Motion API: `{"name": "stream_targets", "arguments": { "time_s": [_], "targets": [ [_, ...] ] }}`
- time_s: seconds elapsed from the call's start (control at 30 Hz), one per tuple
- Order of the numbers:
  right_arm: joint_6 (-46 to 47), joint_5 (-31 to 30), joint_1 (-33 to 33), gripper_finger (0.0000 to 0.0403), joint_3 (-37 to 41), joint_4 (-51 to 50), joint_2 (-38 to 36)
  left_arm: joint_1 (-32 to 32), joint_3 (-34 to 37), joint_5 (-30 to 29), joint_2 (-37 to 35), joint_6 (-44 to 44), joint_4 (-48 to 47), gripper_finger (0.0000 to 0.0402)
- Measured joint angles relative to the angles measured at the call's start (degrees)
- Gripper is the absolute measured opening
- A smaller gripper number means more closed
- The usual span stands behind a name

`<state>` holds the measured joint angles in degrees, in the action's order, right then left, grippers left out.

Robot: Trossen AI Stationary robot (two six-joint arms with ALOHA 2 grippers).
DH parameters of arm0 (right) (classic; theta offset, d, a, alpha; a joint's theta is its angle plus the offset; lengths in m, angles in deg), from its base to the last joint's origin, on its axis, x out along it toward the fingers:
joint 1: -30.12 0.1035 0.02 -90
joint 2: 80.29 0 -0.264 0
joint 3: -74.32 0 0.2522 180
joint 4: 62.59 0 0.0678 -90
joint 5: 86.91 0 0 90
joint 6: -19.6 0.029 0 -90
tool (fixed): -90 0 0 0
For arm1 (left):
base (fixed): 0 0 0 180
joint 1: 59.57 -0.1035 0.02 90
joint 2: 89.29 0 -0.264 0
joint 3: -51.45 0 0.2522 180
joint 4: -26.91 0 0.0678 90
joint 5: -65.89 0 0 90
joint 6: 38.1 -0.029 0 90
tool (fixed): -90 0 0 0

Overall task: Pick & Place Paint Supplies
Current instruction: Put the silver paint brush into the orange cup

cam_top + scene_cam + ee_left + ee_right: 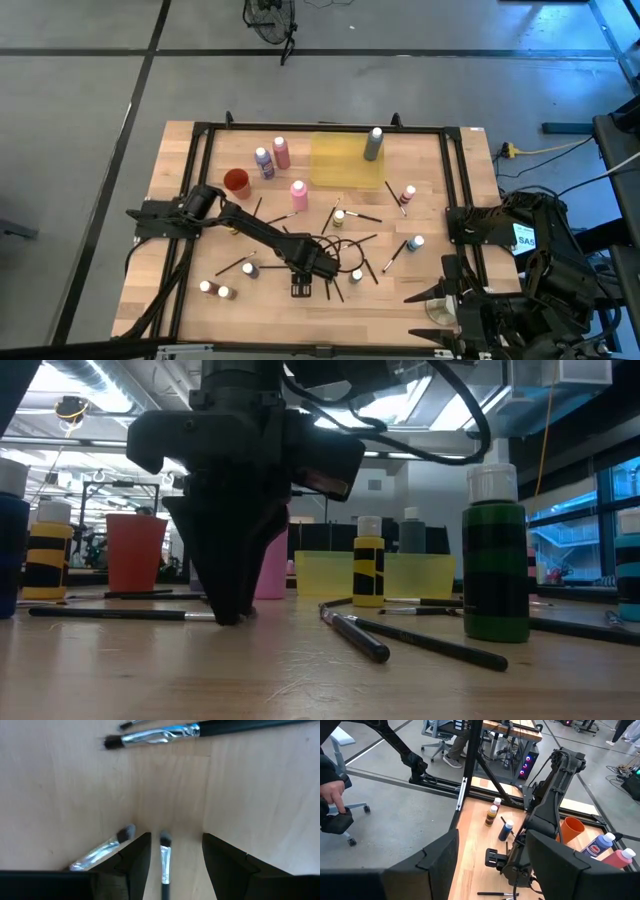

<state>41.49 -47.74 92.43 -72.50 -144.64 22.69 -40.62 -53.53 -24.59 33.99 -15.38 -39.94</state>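
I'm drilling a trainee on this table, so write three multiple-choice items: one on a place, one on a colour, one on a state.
1. The grey bottle stands:
A. on the yellow tray
B. inside the cup
C. on the floor

2. The cup is:
A. green
B. white
C. red

3. The left gripper is:
A. shut on a bottle
B. open, down at the table, astride a paintbrush
C. raised high

Answers:
1 A, its base sits within the tray's far corner.
2 C, high view shows it red.
3 B, left wrist view shows a gap on both sides of the brush.
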Motion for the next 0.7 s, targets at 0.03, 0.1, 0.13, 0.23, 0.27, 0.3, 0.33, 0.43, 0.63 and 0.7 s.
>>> {"name": "stream_targets", "arguments": {
  "time_s": [0.03, 0.1, 0.13, 0.23, 0.27, 0.3, 0.33, 0.43, 0.63, 0.7],
  "targets": [
    [0.00, 0.00, 0.00, 0.0233, 0.00, -0.04, 0.00, -0.01, 0.00, 0.01, 0.00, -0.15, 0.08, 0.0173],
    [0.02, 0.00, 0.00, 0.0233, 0.00, -0.15, 0.00, -0.01, 0.00, -0.01, 0.00, -0.16, 0.20, 0.0173],
    [0.13, 0.00, 0.00, 0.0233, 0.00, -0.31, 0.00, 0.01, 0.00, -0.01, 0.00, -0.16, 0.20, 0.0173],
    [0.24, 0.00, 0.00, 0.0233, 0.00, -0.57, -0.02, 0.01, 0.02, 0.41, 0.00, -0.49, 0.20, 0.0173],
    [0.24, 0.00, 0.00, 0.0233, 0.00, -0.59, -0.04, 0.01, 0.02, 0.73, 0.01, -0.50, 0.19, 0.0172],
    [0.26, 0.00, 0.00, 0.0233, 0.00, -0.66, -0.07, 0.01, 0.08, 0.96, 0.11, -0.50, 0.26, 0.0171],
    [0.27, 0.00, 0.00, 0.0233, 0.00, -0.74, -0.09, 0.01, 0.44, 1.23, 0.09, -0.48, 0.56, 0.0169],
    [0.40, 0.00, 0.00, 0.0234, 0.00, -0.82, -0.11, -0.07, 1.65, 2.26, -0.18, -0.14, 0.98, 0.0159],
    [0.42, -0.04, 0.00, 0.0234, 0.00, -1.16, -0.15, 0.08, 2.62, 1.34, -0.17, 0.94, 2.52, 0.0134],
    [0.39, -0.04, 0.00, 0.0234, 0.00, -1.16, -0.21, -0.08, 2.67, 1.38, -0.12, 0.96, 2.69, 0.0126]
  ]
}}
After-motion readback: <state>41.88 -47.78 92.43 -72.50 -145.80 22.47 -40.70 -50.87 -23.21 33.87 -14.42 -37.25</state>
